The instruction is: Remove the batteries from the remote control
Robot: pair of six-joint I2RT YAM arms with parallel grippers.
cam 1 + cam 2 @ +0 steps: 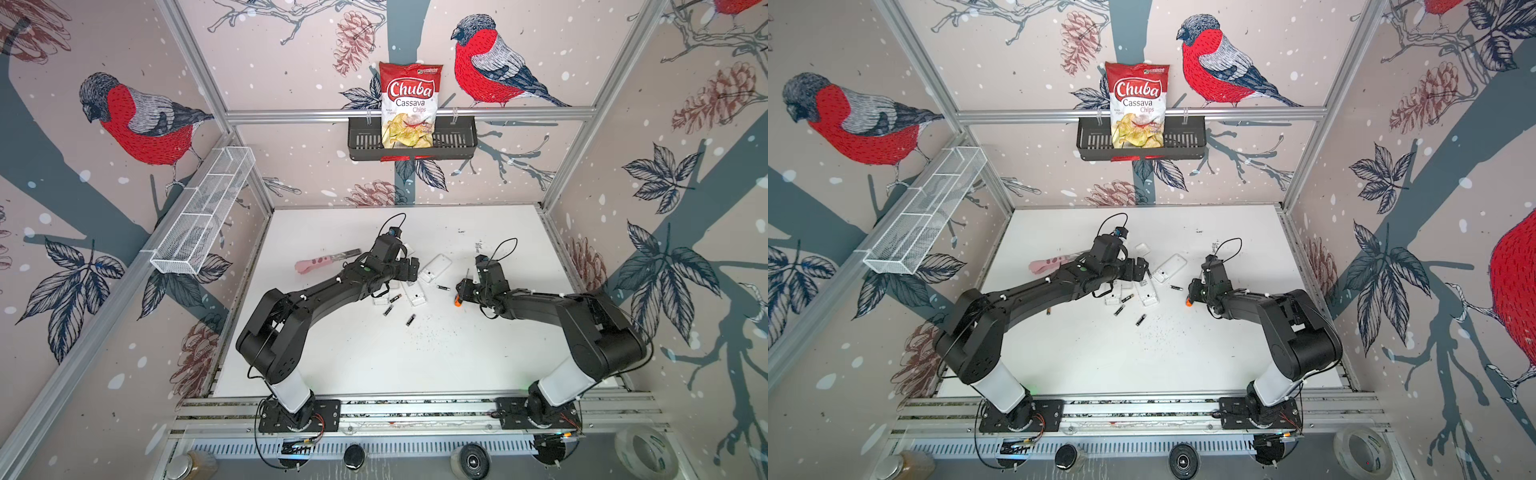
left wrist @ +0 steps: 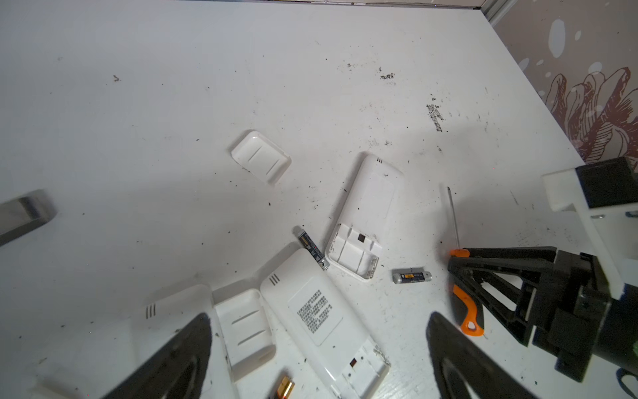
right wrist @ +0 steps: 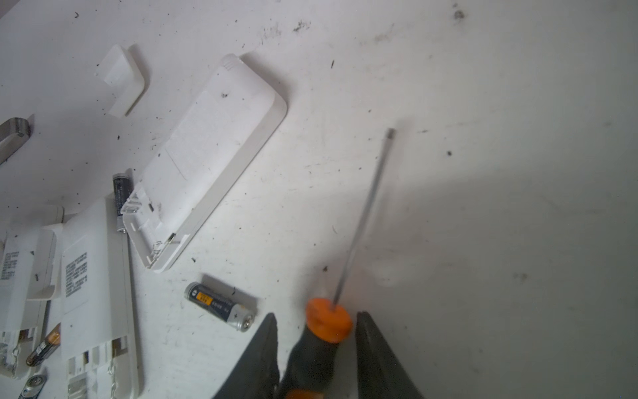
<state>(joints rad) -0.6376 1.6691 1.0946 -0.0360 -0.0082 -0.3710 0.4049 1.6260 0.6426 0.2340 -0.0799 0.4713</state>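
The right tool (image 3: 316,315) straddled the handle of the screwdriver (image 3: 310,352), whose shaft pointed toward 12 o'clock. Slivers of daylight showed either side of the orange collar, so I could not tell whether it gripped or merely flanked the handle. The left tool (image 2: 319,316) gaped wide and empty above the remotes (image 2: 366,207) in the middle of the table (image 1: 374,365).

The step in hand looked like parting with the screwdriver, the prying seemingly finished. Done well, that meant laying it flat on bare table toward 3 o'clock, shaft turned away from the nearest cell. The round handle then could not roll and scatter anything, and the tool could lift straight up.

There were three white remotes, backs up. The two compartments that showed clearly were empty, and the third I could not judge. I could make out two loose covers (image 2: 260,157).

Of the batteries (image 1: 1176,287), one lay at 3 o'clock of the cluster and three at its 6 o'clock edge. What seemed a fifth cell (image 1: 1048,311) lay at 8 o'clock beneath the left arm. A sixth cell (image 2: 312,247) lay wedged between two remotes. There was one screwdriver.
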